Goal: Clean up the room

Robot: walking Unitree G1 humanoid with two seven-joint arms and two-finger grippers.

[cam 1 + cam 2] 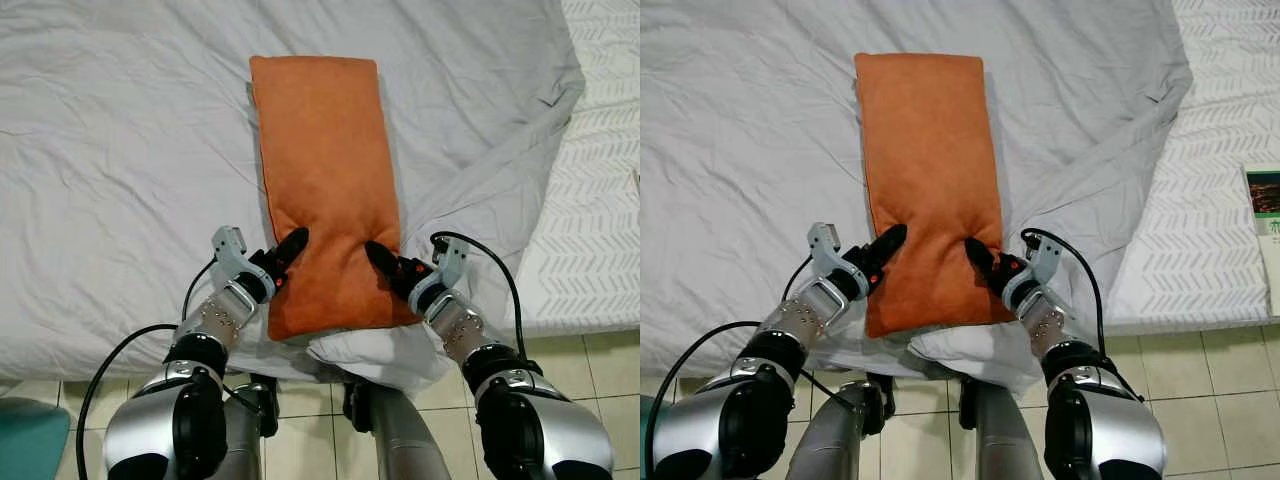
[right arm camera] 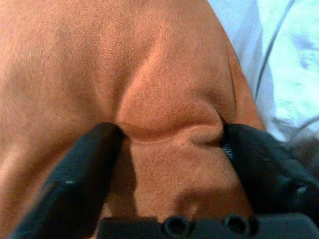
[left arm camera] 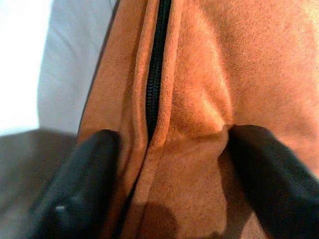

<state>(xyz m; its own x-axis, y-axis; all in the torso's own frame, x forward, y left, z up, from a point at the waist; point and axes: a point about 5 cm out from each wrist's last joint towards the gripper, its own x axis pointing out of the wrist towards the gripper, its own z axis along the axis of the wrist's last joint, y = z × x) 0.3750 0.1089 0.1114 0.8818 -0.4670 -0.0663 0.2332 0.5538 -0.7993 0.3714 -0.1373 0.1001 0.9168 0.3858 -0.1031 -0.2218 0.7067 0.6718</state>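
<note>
1. A long rectangular orange suede-like cushion [image 1: 325, 180] lies lengthwise on a wrinkled pale grey bedsheet [image 1: 110, 170], its far end toward 12 o'clock and its near end just short of the bed's edge toward 6 o'clock.

2. The left gripper [image 1: 288, 250] sits at about 8 o'clock of the cushion, pinching the long edge. In the left wrist view its black fingers [image 3: 82, 179] are clenched either side of the seam with the black zipper [image 3: 155, 64].

3. The right gripper [image 1: 384, 262] sits at about 4 o'clock, mirrored on the opposite edge. In the right wrist view its fingers [image 2: 84, 169] grasp a puckered fold of the orange fabric.

4. Handling, as a judgement: the cushion looks soft and light, dimpling wherever it is squeezed. The napped cover should give good friction and little risk of slipping. Being limp, it will likely sag from its far end if lifted only by the near corners. Holds on both long edges near one end, as now, suit dragging or swinging it; the zipper seam offers a firmer ridge.

5. A white bundle of bedding [image 1: 375, 352] bulges beneath the cushion's near end at 6 o'clock; what it is exactly cannot be told.

6. A white chevron-quilted cover [image 1: 600, 200] lies at 3 o'clock, cut off by the frame. In the right eye view, a partly cropped book-like item [image 1: 1265, 220] rests on it.

7. The cushion's underside is hidden.
</note>
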